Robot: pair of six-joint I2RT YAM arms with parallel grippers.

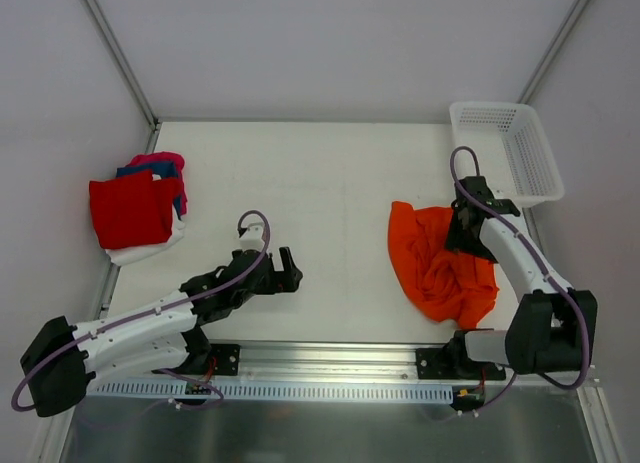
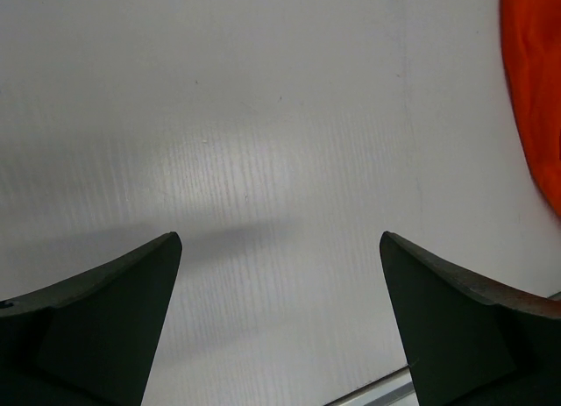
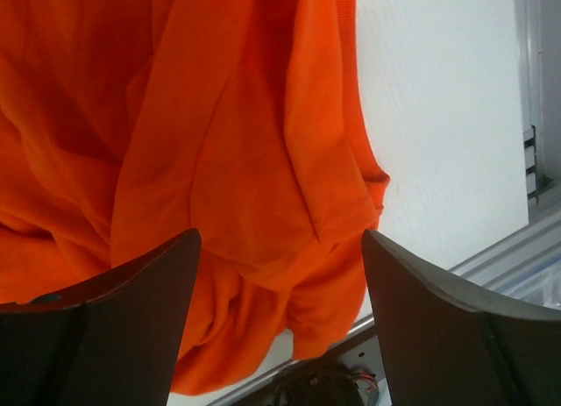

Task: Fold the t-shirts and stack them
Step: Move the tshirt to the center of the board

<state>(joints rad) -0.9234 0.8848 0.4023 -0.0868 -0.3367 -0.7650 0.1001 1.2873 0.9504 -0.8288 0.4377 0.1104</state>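
Right gripper point(image 3: 280, 235) fingers point(image 3: 114, 327) spread; orange t-shirt point(image 3: 175, 117) beneath, ungripped.

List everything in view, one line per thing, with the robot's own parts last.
loose t-shirt: one, bright orange, crumpled on the right half of the table
stacked t-shirts: at least four, in a folded pile at the table's left edge; red on top, blue and magenta-pink edges at the far side, white underneath
basket: one, white plastic mesh, far right corner
table: one, white
rail: one, silver, along the near edge, carrying both arm bases
left hand: one, black, open, above the table surface left of the orange shirt
right hand: one, black, open, above the orange shirt
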